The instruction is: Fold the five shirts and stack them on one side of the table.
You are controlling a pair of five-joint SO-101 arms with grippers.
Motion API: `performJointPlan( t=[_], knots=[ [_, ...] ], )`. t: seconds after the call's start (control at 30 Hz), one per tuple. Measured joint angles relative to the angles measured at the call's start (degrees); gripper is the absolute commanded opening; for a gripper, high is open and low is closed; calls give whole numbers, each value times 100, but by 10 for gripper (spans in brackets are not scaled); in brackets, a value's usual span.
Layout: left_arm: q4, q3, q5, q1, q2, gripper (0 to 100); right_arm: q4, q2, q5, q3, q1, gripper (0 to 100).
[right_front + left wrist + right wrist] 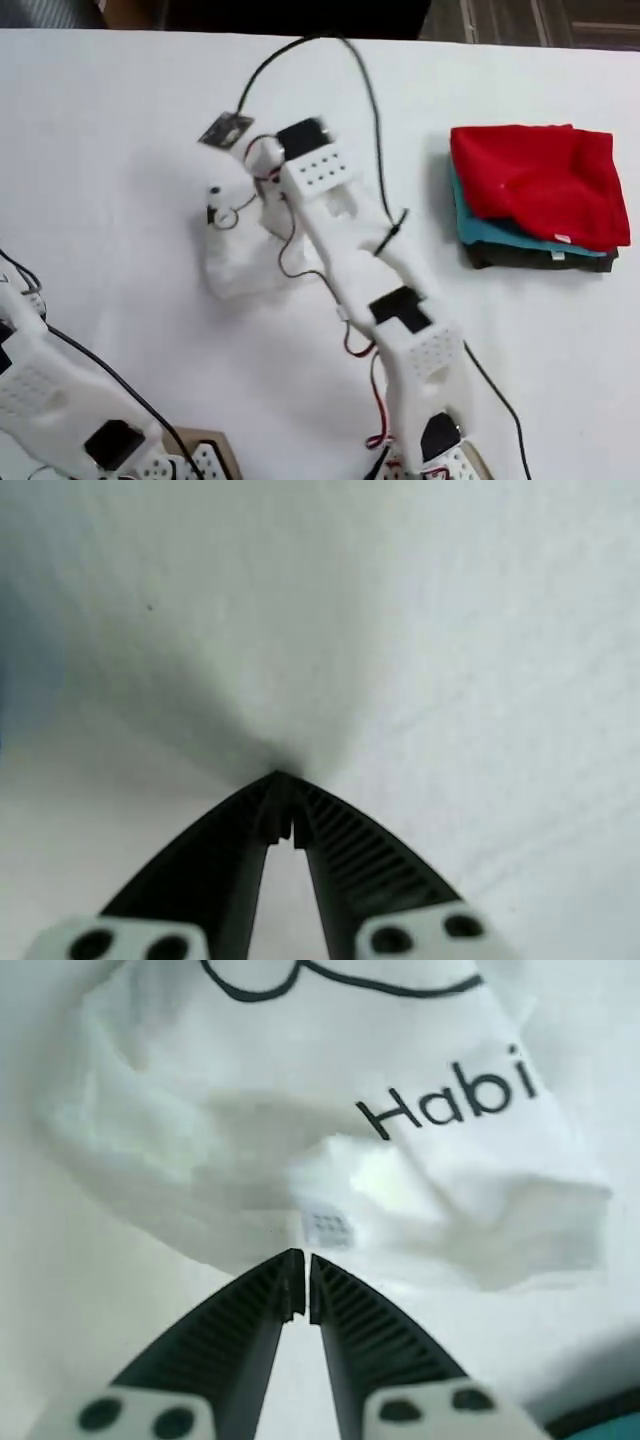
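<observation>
Left gripper (285, 785): jaws pressed together over the white counter (120, 150). Centre: a crumpled white shirt (235, 265) with black print, the right gripper (298, 1265) pressed together at its edge beside a small label (325, 1225). Far right: a folded stack with a red shirt (540, 180) on a teal shirt (480, 228) on a dark shirt (520, 260).

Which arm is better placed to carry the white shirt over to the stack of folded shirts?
Right. The right gripper sits at the edge of the white shirt, fingers closed, and the stack lies on that arm's side. The left gripper is over bare table.
</observation>
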Motion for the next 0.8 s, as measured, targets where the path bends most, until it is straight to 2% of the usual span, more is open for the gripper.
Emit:
performJointPlan(
  t=[0.07,0.23,0.4,0.5,0.67,0.8],
  knots=[
    [0,0,0,0,0,27,0,-325,9,273,26,45],
    [0,0,0,0,0,27,-18,-1116,9,1538,-88,198],
    [0,0,0,0,0,27,-598,-1670,26,3051,-721,166],
    [0,0,0,0,0,27,-1143,-1802,-255,3710,-1002,166],
    [0,0,0,0,0,27,-1952,-1802,-475,4009,-976,166],
    [0,0,0,0,0,27,-2321,-1697,-475,4009,-659,166]
  ],
)
